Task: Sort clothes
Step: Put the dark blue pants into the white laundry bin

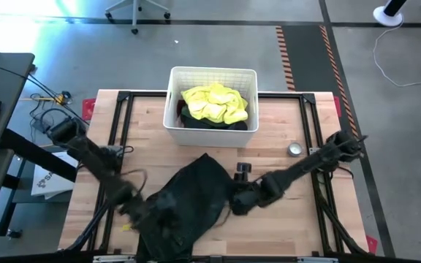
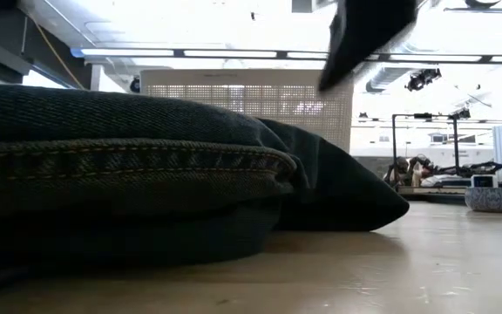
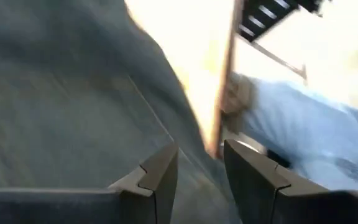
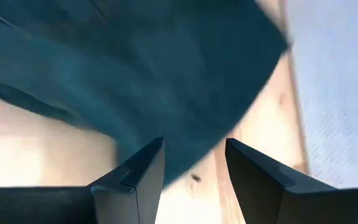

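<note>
Dark denim jeans [image 1: 188,201] lie bunched on the near middle of the wooden table and fill the low view [image 2: 129,174]. A white lattice basket [image 1: 172,102] at the far middle holds a bright yellow shirt [image 1: 214,102] lying on dark garments [image 1: 188,117]. My left gripper [image 1: 141,213] is open at the jeans' left edge [image 3: 166,124]. My right gripper [image 1: 238,203] is open above the jeans' right edge [image 4: 185,124]. In the low view it [image 2: 364,35] hangs clear above the cloth. My left gripper stands open at the jeans' left edge [image 3: 185,143], close to the table's edge. Whether its fingers touch the cloth, I cannot tell.
A small round tin [image 1: 294,149] sits on the table's right part. Black frame rails [image 1: 309,131] run along the table's sides. Bare wood lies on the near right [image 1: 291,226].
</note>
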Robot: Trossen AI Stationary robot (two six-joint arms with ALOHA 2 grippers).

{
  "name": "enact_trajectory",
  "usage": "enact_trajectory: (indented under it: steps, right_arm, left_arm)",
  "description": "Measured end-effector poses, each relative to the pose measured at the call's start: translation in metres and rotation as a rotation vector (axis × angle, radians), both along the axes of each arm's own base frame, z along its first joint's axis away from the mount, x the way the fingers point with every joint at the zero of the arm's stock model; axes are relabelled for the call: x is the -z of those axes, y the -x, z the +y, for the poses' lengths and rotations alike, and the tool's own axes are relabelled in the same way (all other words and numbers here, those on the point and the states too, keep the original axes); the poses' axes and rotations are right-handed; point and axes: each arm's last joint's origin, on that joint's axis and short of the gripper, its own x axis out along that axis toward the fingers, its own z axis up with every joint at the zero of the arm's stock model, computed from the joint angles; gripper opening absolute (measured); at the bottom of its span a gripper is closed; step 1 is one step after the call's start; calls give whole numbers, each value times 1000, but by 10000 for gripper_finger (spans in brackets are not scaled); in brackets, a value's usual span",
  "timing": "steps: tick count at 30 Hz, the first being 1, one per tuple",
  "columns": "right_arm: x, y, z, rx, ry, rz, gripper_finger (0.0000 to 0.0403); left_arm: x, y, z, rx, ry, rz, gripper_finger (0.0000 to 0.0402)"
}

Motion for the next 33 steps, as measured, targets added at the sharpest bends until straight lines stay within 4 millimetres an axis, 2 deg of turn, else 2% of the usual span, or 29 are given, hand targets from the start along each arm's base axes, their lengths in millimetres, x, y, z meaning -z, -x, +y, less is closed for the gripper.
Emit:
enact_trajectory:
  steps: [3,7,10,14,19,22,24,28,31,33]
  right_arm:
    - [35,-1,-24,34,-77,63,167]
    - [70,0,-40,43,-233,55,167]
    - [76,-1,-41,38,-307,39,167]
    - [67,-9,-35,-11,-337,-38,167]
    - [50,-28,-30,-187,-529,-195,167]
    - [51,-37,-35,-196,-508,-272,167]
    - [60,-42,-41,-163,-481,-273,167]
    - [92,-46,-46,-90,-458,-173,167]
    - [114,-40,-41,-52,-461,-45,167]
    - [118,-34,-33,-33,-464,14,167]
  left_arm:
    - [5,25,-21,-43,29,25,128]
    - [31,53,-36,-157,5,147,128]
    - [55,67,-37,-239,-40,338,128]
    - [79,75,-24,-350,-170,632,128]
    - [84,77,-1,-472,-347,793,128]
    - [81,73,13,-513,-437,815,128]
    - [80,70,20,-519,-487,814,128]
    - [78,59,32,-508,-569,761,128]
    - [78,49,39,-514,-610,699,128]
    - [78,43,44,-531,-625,648,128]
